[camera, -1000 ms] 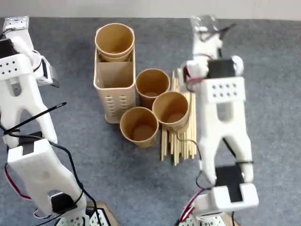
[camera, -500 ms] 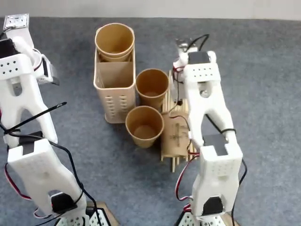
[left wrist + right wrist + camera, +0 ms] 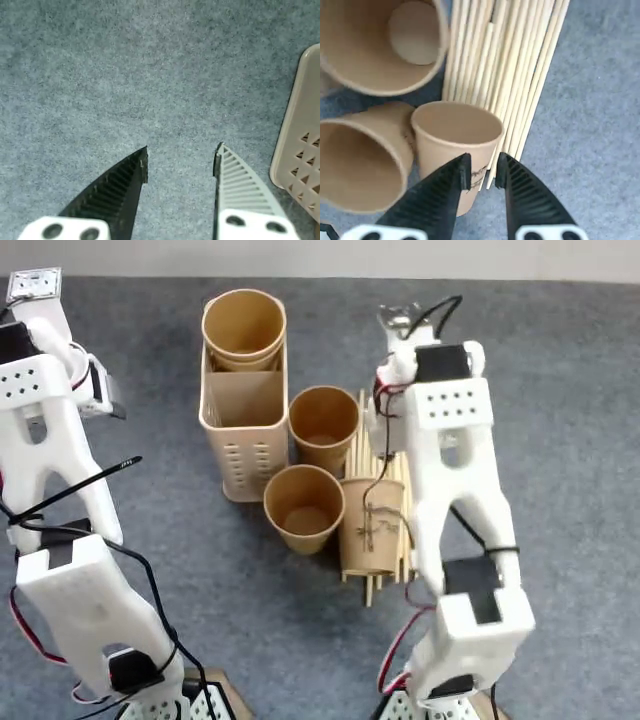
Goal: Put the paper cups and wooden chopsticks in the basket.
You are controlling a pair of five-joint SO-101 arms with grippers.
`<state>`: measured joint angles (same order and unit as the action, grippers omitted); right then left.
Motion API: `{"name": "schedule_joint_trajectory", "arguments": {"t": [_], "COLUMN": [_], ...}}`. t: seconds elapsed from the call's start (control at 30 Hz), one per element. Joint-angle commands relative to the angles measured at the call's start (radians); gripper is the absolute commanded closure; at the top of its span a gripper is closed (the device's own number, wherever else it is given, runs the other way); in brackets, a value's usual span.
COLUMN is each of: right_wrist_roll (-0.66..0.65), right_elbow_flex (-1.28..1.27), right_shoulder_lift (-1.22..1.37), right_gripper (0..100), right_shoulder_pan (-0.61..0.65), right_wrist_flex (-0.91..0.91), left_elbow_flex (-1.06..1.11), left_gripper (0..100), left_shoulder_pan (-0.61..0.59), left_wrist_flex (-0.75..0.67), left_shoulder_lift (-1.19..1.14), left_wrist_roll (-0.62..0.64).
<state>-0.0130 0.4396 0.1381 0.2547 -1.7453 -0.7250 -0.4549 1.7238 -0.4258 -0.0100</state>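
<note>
one paper cup point(image 3: 372, 525) lies on its side across the wooden chopsticks point(image 3: 520, 65), beside two upright cups point(image 3: 304, 505) near the basket point(image 3: 243, 455), whose far compartment holds stacked cups point(image 3: 243, 325). the right gripper point(image 3: 482, 167) hovers at the fallen cup, fingers narrowly apart, holding nothing. the left gripper point(image 3: 181, 160) is spread wide over grey carpet point(image 3: 125, 75).

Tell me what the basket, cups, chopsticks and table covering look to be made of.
Basket: beige moulded plastic by the look, smooth, with punched triangular holes.
Cups: brown paper, matte, with rolled rims.
Chopsticks: pale bare wood, possibly bamboo; no gloss or coating shows.
Table covering: grey felt or short-pile carpet, fuzzy and flecked.
</note>
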Motion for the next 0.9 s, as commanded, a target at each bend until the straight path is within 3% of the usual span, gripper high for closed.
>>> {"name": "schedule_joint_trajectory", "arguments": {"t": [0.0,0.2,0.37,0.63,0.87], "right_wrist_roll": [-0.009,0.006,0.120,0.086,0.080], "right_elbow_flex": [-0.028,-0.116,-0.044,-0.007,-0.073], "right_shoulder_lift": [-0.082,-0.028,0.005,-0.079,0.039], "right_gripper": [89.9,89.9,84.6,83.4,83.4], "right_shoulder_pan": [0.015,0.071,0.110,0.306,0.318], "right_wrist_flex": [-0.015,0.016,0.035,0.035,0.042], "left_elbow_flex": [-0.002,-0.002,-0.004,-0.002,-0.002], "left_gripper": [77,77,77,77,77], "left_shoulder_pan": [-0.002,-0.004,-0.007,-0.050,-0.064], "left_wrist_flex": [-0.014,-0.014,-0.025,-0.078,-0.078], "left_shoulder_lift": [0.007,0.008,0.008,0.007,0.007], "left_wrist_roll": [0.003,0.003,0.002,0.002,-0.060]}}
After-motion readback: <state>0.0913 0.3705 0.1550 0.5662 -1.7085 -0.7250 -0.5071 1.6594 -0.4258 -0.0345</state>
